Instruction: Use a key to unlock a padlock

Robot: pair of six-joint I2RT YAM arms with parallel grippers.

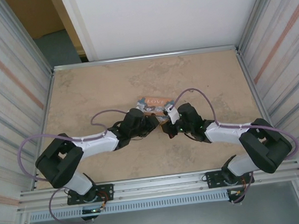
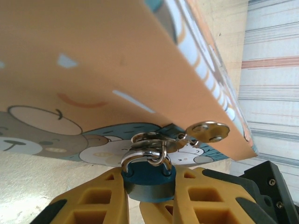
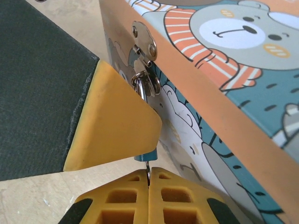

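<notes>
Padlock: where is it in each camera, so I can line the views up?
Top external: too small to make out; look just below the tin in the picture.
Left wrist: padlock at bottom centre, between the left gripper's fingers.
Right wrist: a blue sliver low centre, under a yellow finger.
Shared landmark: the bear tin.

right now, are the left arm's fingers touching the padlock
Touching. The left wrist view shows the padlock wedged between the two yellow left fingers, its blue body pressed against both with no gap.
</notes>
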